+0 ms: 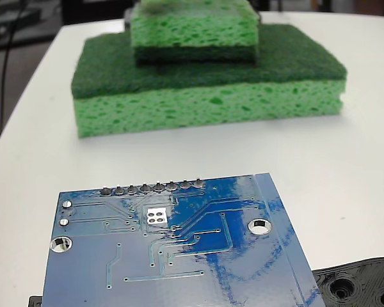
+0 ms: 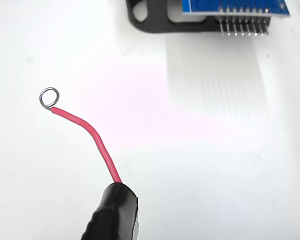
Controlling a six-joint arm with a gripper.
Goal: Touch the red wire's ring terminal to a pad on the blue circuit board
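Ring far from board
The wire (image 2: 90, 135) juts from black tape; gripper state can't be told. Ring (image 2: 49, 97) hangs over bare counter (image 2: 215, 150), well short of the board (image 2: 235, 6); the bent wire may miss a pad.

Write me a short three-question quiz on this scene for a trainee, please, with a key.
1. True or false: the ring terminal is touching the blue circuit board.
2. In the fixed view, what lies beyond the board? A) stacked green sponges B) a metal tray C) a cardboard box
3. In the wrist view, what does the red wire emerge from?

Key
1. False; the ring hangs over bare white table, apart from the board.
2. A
3. A black taped holder; the end effector itself is out of sight.
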